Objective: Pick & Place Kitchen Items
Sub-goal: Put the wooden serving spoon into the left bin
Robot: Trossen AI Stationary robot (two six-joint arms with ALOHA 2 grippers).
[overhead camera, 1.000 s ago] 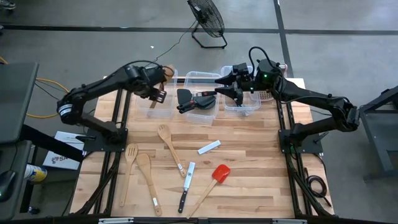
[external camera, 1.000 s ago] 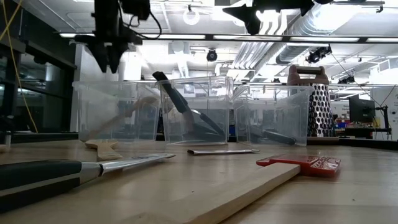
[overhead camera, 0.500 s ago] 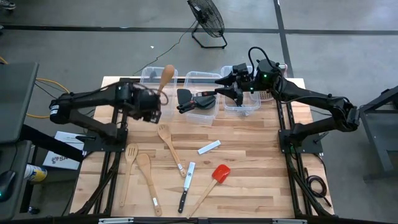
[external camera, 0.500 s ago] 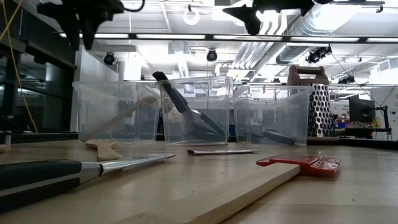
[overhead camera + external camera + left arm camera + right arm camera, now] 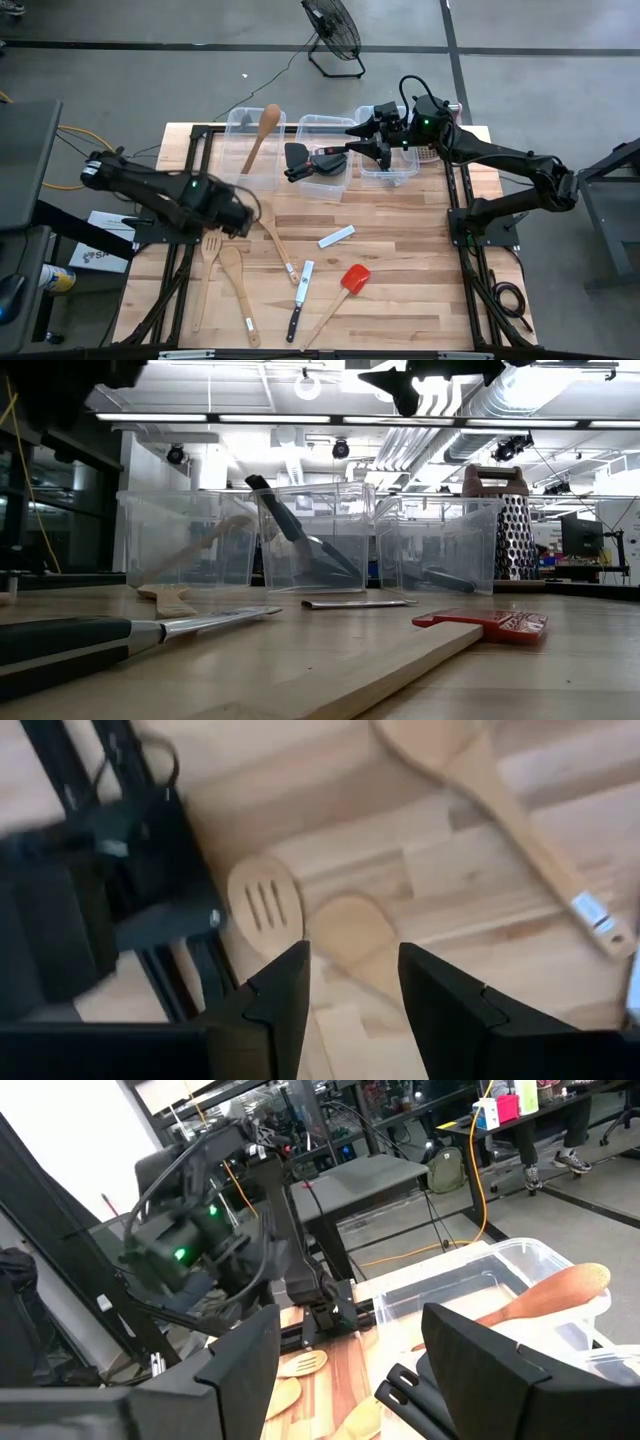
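Left pincer (image 5: 232, 216), having left the bin (image 5: 250, 150), is descending released over two spoons (image 5: 300, 915); next: grasping one.

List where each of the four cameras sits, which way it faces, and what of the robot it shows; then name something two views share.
High: overhead, straight down; both arms, left gripper over the table.
Low: table height, facing the clear bins; dark arm parts along the top.
Left wrist: down past its open fingers at a slotted wooden spatula.
Right wrist: from right gripper, across the bins toward the left arm.
Shared: high and low both show the red-headed spatula.
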